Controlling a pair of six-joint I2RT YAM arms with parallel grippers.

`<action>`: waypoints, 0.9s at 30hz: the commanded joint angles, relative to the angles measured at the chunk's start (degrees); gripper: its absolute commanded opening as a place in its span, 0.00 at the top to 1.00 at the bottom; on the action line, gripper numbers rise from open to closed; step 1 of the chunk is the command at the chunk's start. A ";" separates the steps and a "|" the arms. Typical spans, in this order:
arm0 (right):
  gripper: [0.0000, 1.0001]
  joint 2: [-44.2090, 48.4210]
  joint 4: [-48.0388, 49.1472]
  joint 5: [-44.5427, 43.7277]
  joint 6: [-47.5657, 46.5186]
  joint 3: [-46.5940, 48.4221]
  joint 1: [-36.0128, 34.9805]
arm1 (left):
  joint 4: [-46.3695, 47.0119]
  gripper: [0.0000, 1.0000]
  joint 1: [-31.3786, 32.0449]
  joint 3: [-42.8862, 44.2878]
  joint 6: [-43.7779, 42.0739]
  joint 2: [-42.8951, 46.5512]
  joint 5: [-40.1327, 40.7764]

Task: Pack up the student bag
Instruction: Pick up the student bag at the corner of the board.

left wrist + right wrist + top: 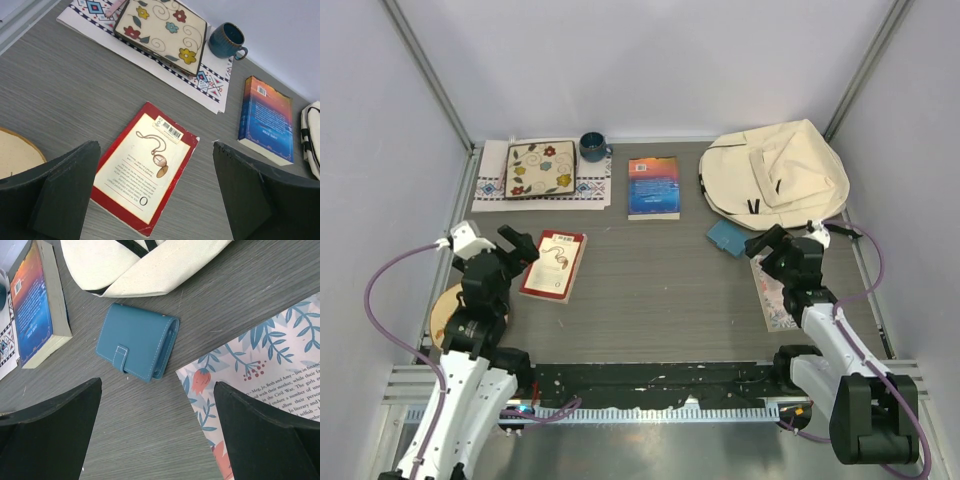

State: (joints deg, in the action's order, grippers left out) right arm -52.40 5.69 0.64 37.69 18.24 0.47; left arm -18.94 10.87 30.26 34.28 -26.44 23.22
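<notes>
One student bag (pixel 775 170) upper right; three books (pixel 653 186); one wallet (pixel 726 237); one mug (pixel 593 147). Left end effector (pixel 156 146), right end effector (pixel 157 384): both spread wide, holding nothing.

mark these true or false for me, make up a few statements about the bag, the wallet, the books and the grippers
1. The blue wallet lies on the table, just outside the student bag. True.
2. The right gripper is shut on the wallet. False: it is open and holds nothing; the wallet lies on the table in front of it.
3. The red book lies flat on the table in front of the open left gripper. True.
4. The mug stands on top of the blue book. False: it stands by the corner of the placemat, apart from that book.
5. The student bag sits at the table's far left corner. False: it is at the far right.
</notes>
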 commanded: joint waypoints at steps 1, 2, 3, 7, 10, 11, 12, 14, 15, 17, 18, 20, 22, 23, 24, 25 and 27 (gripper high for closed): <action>0.00 1.42 -2.88 -0.29 -0.34 4.78 -0.12 | -7.06 0.00 0.02 6.47 -1.11 -5.45 -1.77; 0.00 1.51 -3.93 -0.29 -0.60 5.14 -0.03 | -7.86 0.00 0.02 7.26 -3.06 -6.34 -3.26; 0.00 1.25 -4.72 -0.38 -0.69 5.49 -0.12 | -8.74 0.01 0.02 8.05 -4.73 -7.30 -6.06; 0.00 0.55 -8.41 -0.38 -0.69 7.25 -0.12 | -13.56 0.00 0.02 10.78 -3.53 -10.82 -12.13; 0.00 0.63 -9.56 0.06 -0.08 7.60 -0.12 | -19.90 0.00 0.02 15.17 -6.49 -15.04 -18.10; 0.00 0.81 -9.65 -0.03 0.01 7.69 -0.12 | -21.39 0.00 0.02 16.14 -7.21 -16.61 -17.25; 0.00 0.98 -9.82 -0.29 0.10 7.86 -0.12 | -23.93 0.00 0.02 17.45 -6.86 -17.07 -15.94; 0.00 1.07 -11.22 -2.65 0.54 8.83 -0.12 | -24.74 0.00 0.11 17.73 -6.60 -16.98 -13.48; 0.00 0.90 -11.93 -3.01 0.54 9.35 -0.12 | -24.66 0.00 0.03 17.21 -6.25 -15.85 -12.86; 0.00 -0.41 -14.39 -3.72 0.45 11.64 -0.03 | -24.22 0.00 0.03 15.54 -5.02 -14.09 -10.84; 0.00 -1.03 -15.09 -3.89 0.45 12.51 -0.03 | -24.04 0.01 0.02 15.01 -4.41 -12.43 -10.74; 0.00 -3.13 -16.06 -4.07 1.24 14.54 0.23 | -23.43 0.00 0.02 14.39 -4.31 -10.57 -10.66; 0.00 -4.63 -17.03 -3.90 2.21 16.38 0.58 | -22.99 0.00 0.02 13.60 -3.79 -8.81 -9.43; 0.00 -5.77 -17.38 -3.55 3.52 16.91 0.85 | -23.16 0.00 0.02 13.42 -3.44 -8.46 -8.82; 0.00 -6.30 -17.56 -3.55 4.14 17.44 0.94 | -23.07 0.00 0.11 13.33 -3.08 -8.37 -8.46; 0.00 -6.74 -17.56 -3.46 4.49 18.14 1.11 | -22.99 0.00 0.03 13.25 -2.91 -8.28 -8.63; 0.00 -7.53 -17.65 -4.50 5.90 19.11 1.46 | -22.63 0.00 0.03 13.07 -2.99 -8.63 -9.51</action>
State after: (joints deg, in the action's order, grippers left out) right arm -58.74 -10.85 -2.04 40.07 33.89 1.15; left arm -42.11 10.90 44.01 30.46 -34.59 13.28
